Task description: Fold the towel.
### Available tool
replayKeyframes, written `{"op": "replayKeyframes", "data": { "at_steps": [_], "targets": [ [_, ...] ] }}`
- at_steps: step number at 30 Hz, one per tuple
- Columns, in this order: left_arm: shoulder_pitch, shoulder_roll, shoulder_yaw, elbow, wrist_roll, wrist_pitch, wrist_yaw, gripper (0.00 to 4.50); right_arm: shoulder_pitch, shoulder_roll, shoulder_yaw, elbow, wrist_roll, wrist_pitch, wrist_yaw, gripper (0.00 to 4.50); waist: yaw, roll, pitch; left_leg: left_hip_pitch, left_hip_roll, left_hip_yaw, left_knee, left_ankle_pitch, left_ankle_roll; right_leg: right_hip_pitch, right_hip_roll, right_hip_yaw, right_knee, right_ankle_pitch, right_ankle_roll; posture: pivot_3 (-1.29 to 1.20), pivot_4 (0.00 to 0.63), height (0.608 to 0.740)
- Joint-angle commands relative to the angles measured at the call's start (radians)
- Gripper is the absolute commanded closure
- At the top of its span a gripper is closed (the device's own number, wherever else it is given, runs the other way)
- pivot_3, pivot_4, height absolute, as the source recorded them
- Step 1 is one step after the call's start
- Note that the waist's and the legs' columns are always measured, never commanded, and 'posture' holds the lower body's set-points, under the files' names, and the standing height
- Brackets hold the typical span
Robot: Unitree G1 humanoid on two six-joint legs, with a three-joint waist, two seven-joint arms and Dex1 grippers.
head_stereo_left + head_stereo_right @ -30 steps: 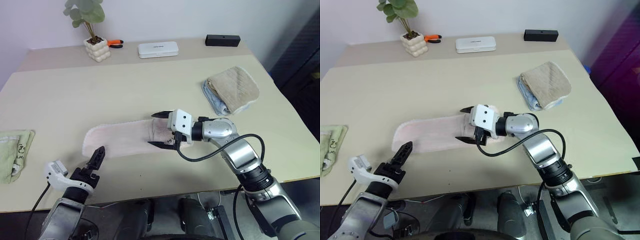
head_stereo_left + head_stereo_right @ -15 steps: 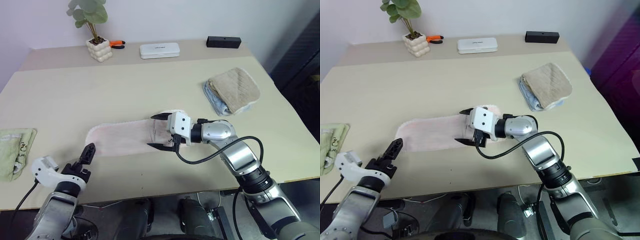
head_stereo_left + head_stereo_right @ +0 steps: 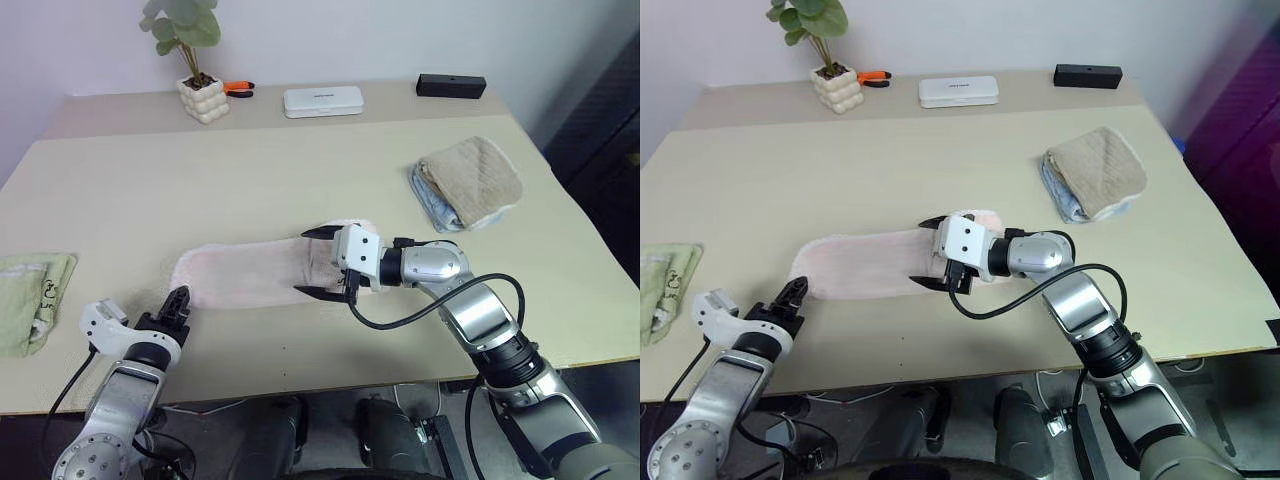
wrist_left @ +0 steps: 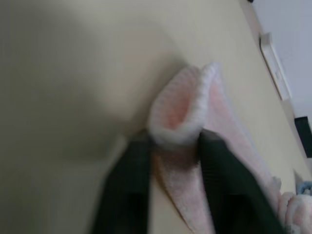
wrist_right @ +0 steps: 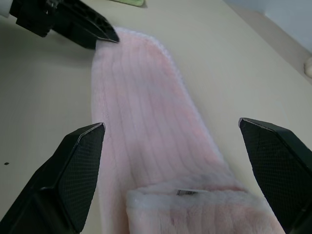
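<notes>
The towel, pale pink, lies as a long folded strip across the near middle of the worktop.

Left end effector at the towel's left end, fingers pressed in on the corner, pinching the bunched pink edge between them.

Right end effector over the towel's right end, where a thicker folded part lies. Fingers spread wide, one either side of the strip, gripping nothing.

Beige waffle towel folded on a blue cloth at the right, well apart. Light green cloth at the left edge. At the back: potted plant, orange-handled tool, white case, black box.
</notes>
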Motion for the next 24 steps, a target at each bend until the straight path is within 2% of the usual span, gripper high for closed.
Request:
{"op": "replayKeyframes", "data": {
  "at_steps": [1, 8, 12, 14, 17, 21, 24],
  "targets": [
    [-0.004, 0.009, 0.028, -0.006, 0.002, -0.02, -0.037, 4.46, 0.003, 0.003, -0.017, -0.049, 0.003, -0.006, -0.01, 0.0, 0.0, 0.0, 0.0, 0.0, 0.0, 0.0, 0.0, 0.0, 0.0, 0.0, 0.0, 0.0, 0.0, 0.0, 0.0, 0.0, 0.15, 0.74],
    [-0.018, 0.098, 0.167, -0.007, 0.042, -0.085, -0.153, 4.46, 0.008, -0.007, -0.024, -0.051, 0.004, -0.004, -0.013, 0.0, -0.001, 0.0, 0.0, 0.0, 0.002, 0.0, 0.0, 0.0, -0.001, 0.0, 0.001, 0.0, 0.0, 0.0, -0.001, 0.0, 0.15, 0.74],
    [-0.013, 0.227, 0.237, 0.002, 0.093, -0.068, -0.278, 4.46, 0.008, -0.026, -0.042, -0.032, 0.004, -0.006, -0.014, 0.0, -0.001, 0.0, 0.0, 0.0, 0.003, 0.0, -0.001, 0.0, -0.002, -0.001, 0.003, 0.0, 0.0, 0.001, -0.002, 0.0, 0.15, 0.74],
    [-0.026, 0.304, 0.228, -0.024, 0.12, -0.043, -0.353, 4.46, 0.006, -0.037, -0.059, -0.013, 0.008, -0.009, -0.015, 0.0, 0.0, 0.0, 0.0, 0.0, 0.003, 0.0, -0.001, 0.0, -0.002, -0.001, 0.003, 0.0, -0.001, 0.001, -0.002, 0.0, 0.15, 0.74],
    [-0.093, 0.401, 0.146, -0.079, 0.154, 0.001, -0.467, 4.46, 0.008, -0.052, -0.078, 0.009, 0.004, -0.016, -0.017, 0.0, 0.004, -0.001, 0.0, 0.0, 0.003, 0.0, 0.0, 0.0, -0.002, -0.001, 0.004, 0.0, -0.001, 0.001, -0.002, 0.0, 0.15, 0.74],
    [-0.185, 0.533, -0.086, -0.135, 0.304, 0.085, -0.661, 4.46, 0.02, -0.06, -0.088, 0.03, -0.005, -0.026, -0.026, 0.0, -0.001, -0.002, -0.001, 0.0, 0.003, 0.001, -0.001, 0.0, -0.002, -0.001, 0.004, 0.0, -0.001, 0.001, -0.003, 0.0, 0.15, 0.74],
    [-0.243, 0.57, -0.223, -0.118, 0.406, 0.103, -0.776, 4.46, 0.027, -0.069, -0.091, 0.041, -0.018, -0.035, -0.036, 0.0, -0.009, -0.001, 0.0, -0.001, 0.004, 0.003, -0.003, 0.0, -0.001, 0.0, 0.004, 0.003, -0.001, 0.002, -0.003, 0.0, 0.15, 0.74]
  ]
}}
